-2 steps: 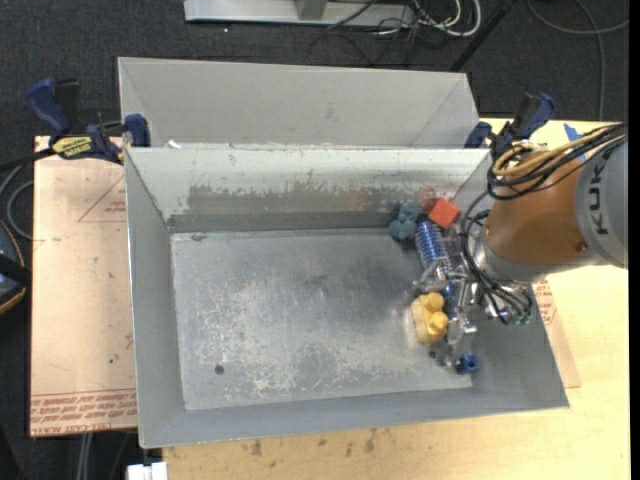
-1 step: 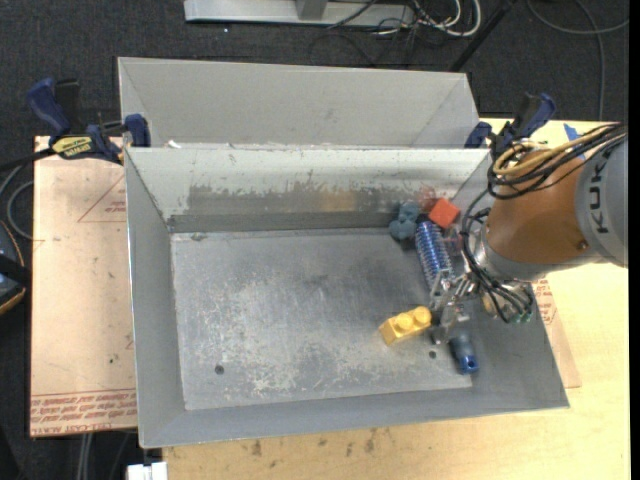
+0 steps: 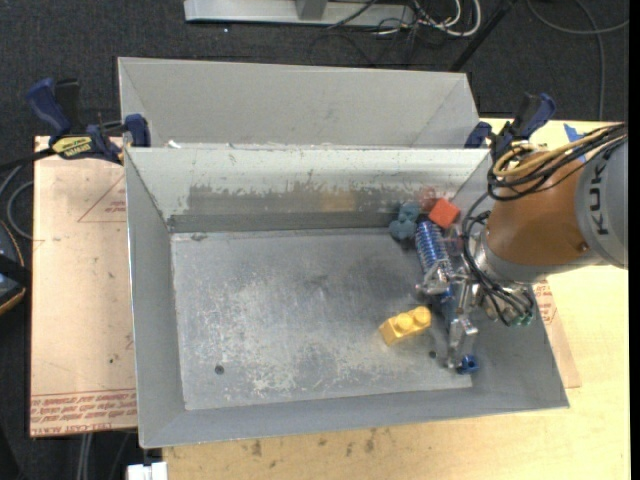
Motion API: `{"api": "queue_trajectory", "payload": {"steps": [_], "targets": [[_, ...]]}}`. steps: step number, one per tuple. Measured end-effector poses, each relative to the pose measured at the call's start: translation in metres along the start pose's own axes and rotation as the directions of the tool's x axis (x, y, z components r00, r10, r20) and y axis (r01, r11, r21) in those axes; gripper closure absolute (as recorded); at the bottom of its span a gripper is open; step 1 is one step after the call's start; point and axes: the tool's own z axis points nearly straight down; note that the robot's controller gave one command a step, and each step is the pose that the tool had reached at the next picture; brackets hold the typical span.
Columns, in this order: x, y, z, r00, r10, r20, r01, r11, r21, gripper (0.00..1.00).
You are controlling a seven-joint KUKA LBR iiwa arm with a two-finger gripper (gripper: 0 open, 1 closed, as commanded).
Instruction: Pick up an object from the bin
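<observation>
Grey metal bin [image 3: 150, 268] slopes down to a scuffed floor, and the arm [image 3: 535, 223] in its orange-brown cover leans in from the right, wrist bent downward near the right wall. Its gripper [image 3: 455, 333] hangs low just beside a yellow plastic block [image 3: 405, 325]; whether it is spread or clamped I can't make out. A blue ribbed coil [image 3: 430, 243] and an orange-red block [image 3: 441, 212] lie behind it by the back wall.

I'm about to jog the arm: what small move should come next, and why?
Probably a short sideways shift, to centre the gripper over the yellow block. It lies beside the gripper on bare bin floor, apart from the blue coil and orange block farther back, so it looks easiest to take.
</observation>
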Motion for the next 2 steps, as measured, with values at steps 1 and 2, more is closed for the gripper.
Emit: {"api": "queue_trajectory", "payload": {"steps": [1, 2], "targets": [[-0.0027, -0.0002, -0.0015, 1.000, 0.000, 0.011, 0.000, 1.000, 0.003, 1.00], [0.0000, 0.0000, 0.0001, 1.000, 0.000, 0.000, 0.000, 1.000, 0.000, 0.00]]}}
